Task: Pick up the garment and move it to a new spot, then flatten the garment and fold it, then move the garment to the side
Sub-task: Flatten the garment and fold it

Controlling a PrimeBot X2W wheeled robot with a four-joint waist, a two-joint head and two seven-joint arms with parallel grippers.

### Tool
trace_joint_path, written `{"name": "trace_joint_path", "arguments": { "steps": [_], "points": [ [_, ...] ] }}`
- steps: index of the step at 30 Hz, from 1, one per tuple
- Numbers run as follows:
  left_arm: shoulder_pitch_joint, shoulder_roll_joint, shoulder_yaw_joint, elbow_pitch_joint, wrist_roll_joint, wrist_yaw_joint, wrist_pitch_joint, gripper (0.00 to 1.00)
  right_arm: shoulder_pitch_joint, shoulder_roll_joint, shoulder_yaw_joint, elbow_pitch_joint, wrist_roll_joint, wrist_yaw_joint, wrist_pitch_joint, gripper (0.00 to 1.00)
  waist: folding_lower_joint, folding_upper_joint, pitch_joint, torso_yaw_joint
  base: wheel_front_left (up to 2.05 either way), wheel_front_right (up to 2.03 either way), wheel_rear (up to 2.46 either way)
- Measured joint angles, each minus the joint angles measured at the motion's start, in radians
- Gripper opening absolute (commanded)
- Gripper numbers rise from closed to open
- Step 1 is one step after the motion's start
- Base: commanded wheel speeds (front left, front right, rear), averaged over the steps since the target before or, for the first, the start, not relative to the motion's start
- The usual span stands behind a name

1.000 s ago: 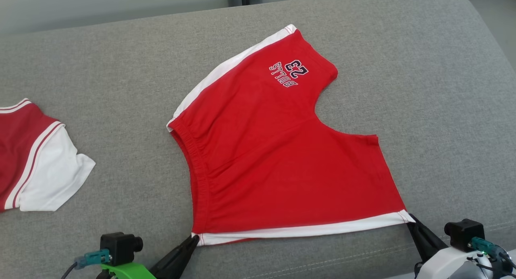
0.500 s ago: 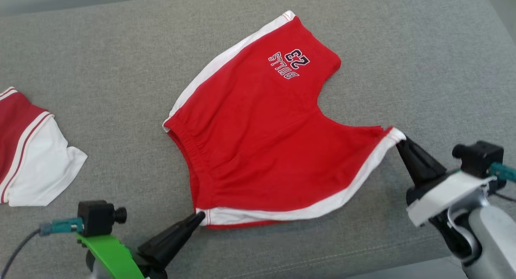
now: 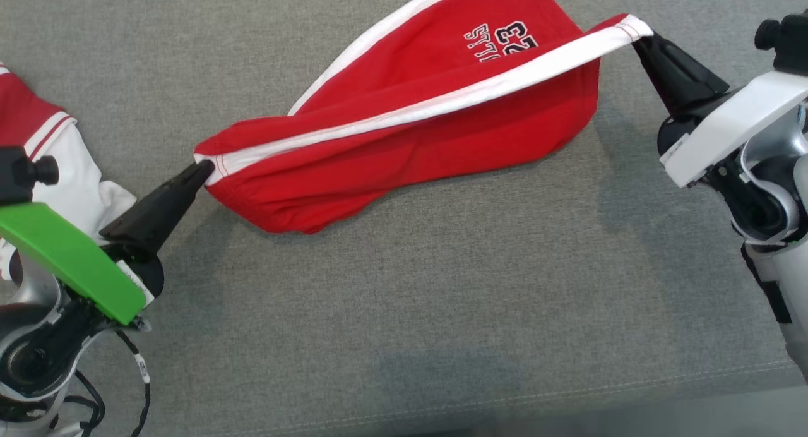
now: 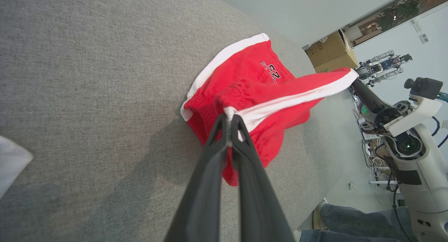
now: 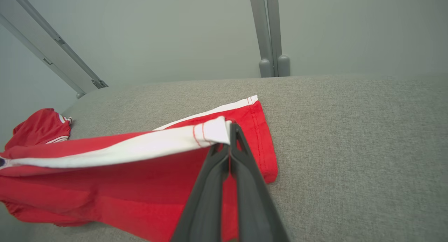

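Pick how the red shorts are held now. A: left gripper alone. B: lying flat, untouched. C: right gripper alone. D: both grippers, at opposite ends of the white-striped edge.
D: the left gripper and the right gripper each clamp one end of the white band on the red shorts.

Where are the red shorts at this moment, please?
In the head view the shorts sit upper centre on the sofa, partly lifted and stretched between the left gripper and the right gripper.

Lab: background robot (image 4: 383,62), cardboard box (image 4: 330,53)
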Motion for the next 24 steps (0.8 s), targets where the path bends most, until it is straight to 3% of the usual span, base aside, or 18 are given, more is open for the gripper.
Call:
{"name": "trace_joint_path", "arguments": {
  "steps": [4,13,24],
  "points": [
    [-0.071,-0.021,0.007,0.014,-0.017,0.028,0.033,0.00,-0.074,-0.009,-0.012,0.028,-0.001,-0.010,0.043,0.00,0.0000,0.0000,0.051,0.027,0.00,0.00,0.00],
    [-0.219,-0.088,0.001,0.085,-0.057,0.037,0.066,0.00,-0.307,-0.004,-0.012,0.068,-0.037,-0.020,0.079,0.00,0.0001,0.0000,0.207,0.088,0.00,0.00,0.00],
    [-0.284,-0.115,-0.035,0.140,-0.052,0.037,0.094,0.00,-0.379,0.004,0.003,0.141,-0.071,-0.019,0.083,0.00,0.0001,0.0000,0.275,0.108,0.00,0.00,0.00]
  ]
}}
